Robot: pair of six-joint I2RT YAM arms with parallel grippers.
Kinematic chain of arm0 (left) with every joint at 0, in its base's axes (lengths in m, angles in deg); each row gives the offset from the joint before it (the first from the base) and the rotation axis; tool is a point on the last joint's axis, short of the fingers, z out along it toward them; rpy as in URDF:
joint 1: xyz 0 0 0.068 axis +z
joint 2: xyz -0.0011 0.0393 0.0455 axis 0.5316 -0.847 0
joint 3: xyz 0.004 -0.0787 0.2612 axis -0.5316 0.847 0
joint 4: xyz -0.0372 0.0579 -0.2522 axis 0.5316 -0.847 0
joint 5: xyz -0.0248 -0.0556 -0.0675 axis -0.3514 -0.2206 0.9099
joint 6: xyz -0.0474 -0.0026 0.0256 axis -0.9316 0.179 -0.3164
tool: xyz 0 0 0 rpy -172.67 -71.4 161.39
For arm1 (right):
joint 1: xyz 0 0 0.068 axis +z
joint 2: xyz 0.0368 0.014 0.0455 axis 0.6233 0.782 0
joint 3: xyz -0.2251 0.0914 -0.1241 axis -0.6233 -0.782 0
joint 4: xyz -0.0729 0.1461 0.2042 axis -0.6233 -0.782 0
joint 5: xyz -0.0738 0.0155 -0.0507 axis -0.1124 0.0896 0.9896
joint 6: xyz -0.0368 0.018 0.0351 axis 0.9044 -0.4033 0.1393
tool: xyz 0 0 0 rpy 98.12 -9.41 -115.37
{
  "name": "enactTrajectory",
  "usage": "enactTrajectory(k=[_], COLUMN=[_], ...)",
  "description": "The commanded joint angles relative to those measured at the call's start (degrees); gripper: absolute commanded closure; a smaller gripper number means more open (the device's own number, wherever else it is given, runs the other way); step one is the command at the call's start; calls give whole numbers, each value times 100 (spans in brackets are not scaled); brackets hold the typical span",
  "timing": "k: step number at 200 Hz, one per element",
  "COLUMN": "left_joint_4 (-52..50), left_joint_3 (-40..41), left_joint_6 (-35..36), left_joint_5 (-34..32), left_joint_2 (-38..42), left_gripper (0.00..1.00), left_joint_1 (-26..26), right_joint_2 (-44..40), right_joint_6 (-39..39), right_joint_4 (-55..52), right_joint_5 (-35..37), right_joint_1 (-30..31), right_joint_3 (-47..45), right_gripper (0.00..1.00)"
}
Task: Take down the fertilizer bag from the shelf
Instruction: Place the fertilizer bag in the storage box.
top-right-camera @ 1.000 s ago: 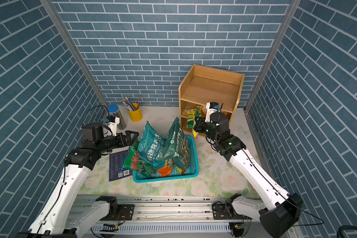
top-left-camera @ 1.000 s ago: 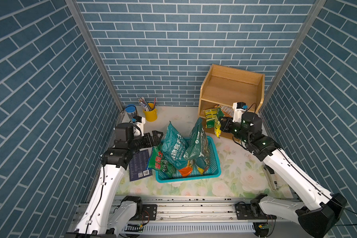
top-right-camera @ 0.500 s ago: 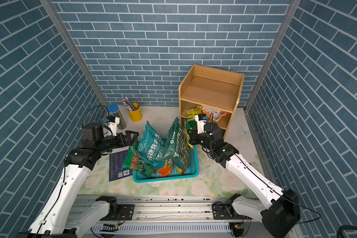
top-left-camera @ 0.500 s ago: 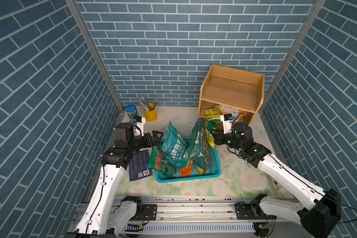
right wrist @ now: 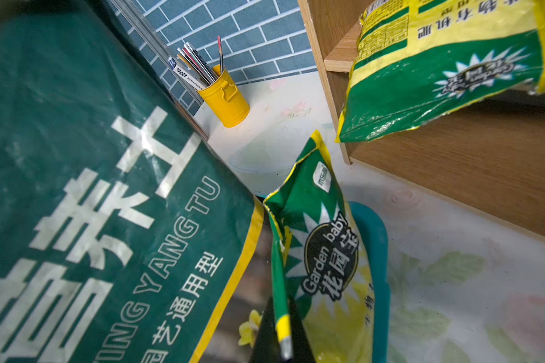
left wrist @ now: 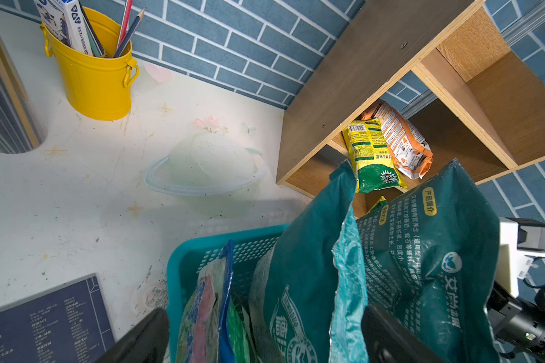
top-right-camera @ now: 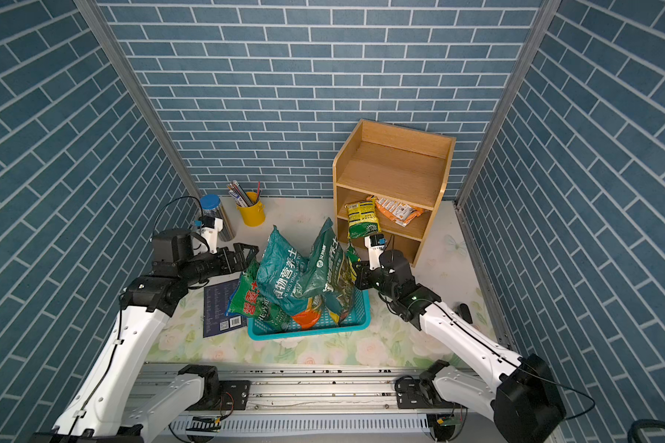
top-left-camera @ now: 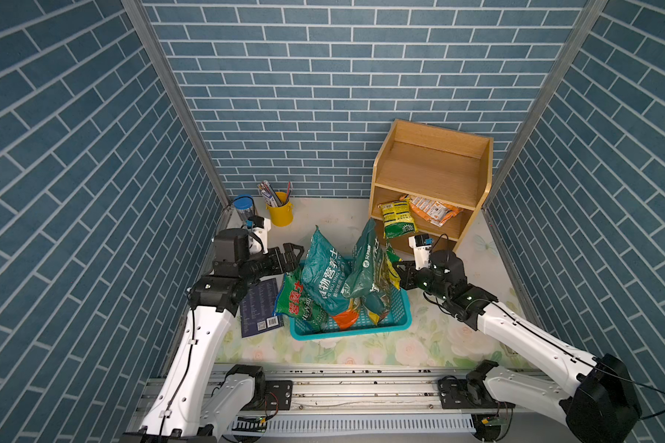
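Note:
The light-brown wooden shelf [top-left-camera: 430, 172] [top-right-camera: 392, 168] stands at the back right. My right gripper [top-left-camera: 398, 274] [right wrist: 280, 342] is shut on the edge of a green-and-yellow fertilizer bag [right wrist: 324, 251] [top-left-camera: 391, 264]. That bag hangs clear of the shelf, at the right rim of the turquoise basket [top-left-camera: 361, 330]. A second yellow-green bag [top-left-camera: 398, 218] droops over the middle tier's front edge, with an orange bag [top-left-camera: 434, 209] beside it. My left gripper [top-left-camera: 294, 255] [left wrist: 265, 339] is open at the basket's left side, holding nothing.
Two tall teal soil bags [top-left-camera: 327, 276] [top-left-camera: 369, 264] and a green-red bag [top-left-camera: 296, 303] stand in the basket. A yellow pencil cup [top-left-camera: 280, 214] and a blue-lidded jar [top-left-camera: 243, 205] stand at the back left. A dark book [top-left-camera: 258, 314] lies left of the basket.
My right gripper has drawn back from the shelf's middle tier and come down to the basket's right rim, carrying the green-and-yellow bag. The left arm has not moved.

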Motion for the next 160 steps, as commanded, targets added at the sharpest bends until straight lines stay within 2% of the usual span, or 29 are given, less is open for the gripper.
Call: enactTrajectory(k=[1,9,22,32,57,74,78,82,94,103,115,136,160], left_joint_4=[34,34,32,31,28,34,33,34,43,39,42,40,38], left_joint_3=[58,58,58,60,58,58,58,65,66,66,66,66,66], left_joint_6=[50,50,49,50,50,50,50,48,43,46,45,45,48], left_joint_5=[-11,-11,-10,-20,-15,-11,-13,-18,-11,-11,-11,-11,-11], left_joint_2=[-12,-15,-15,-8,-15,-17,-17,-15,-14,-11,-17,-12,-11], left_gripper=[0,0,0,0,0,0,0,0,0,0,0,0,0], left_joint_1=[-8,-8,-8,-8,-8,-8,-8,-8,-8,-8,-8,-8,-8], right_joint_2=[104,133,110,14,-473,-895,-969,-1032,-1076,-1027,-879,-391,301], right_joint_6=[120,143,183,216,298,255,212,160,69,31,-24,-58,-10], right_joint_4=[-100,-161,-302,-435,-880,-1077,-1107,-1134,-1181,-1207,-1226,-1003,-655], right_joint_5=[-5,-2,122,205,773,1337,1469,1572,1638,1529,1289,473,-223], right_joint_1=[188,256,395,401,401,400,386,386,292,155,-103,-619,-653], right_joint_3=[-3,116,298,361,393,312,273,237,173,159,138,47,91], right_gripper=[100,99,81,73,57,52,53,57,89,100,100,100,100])
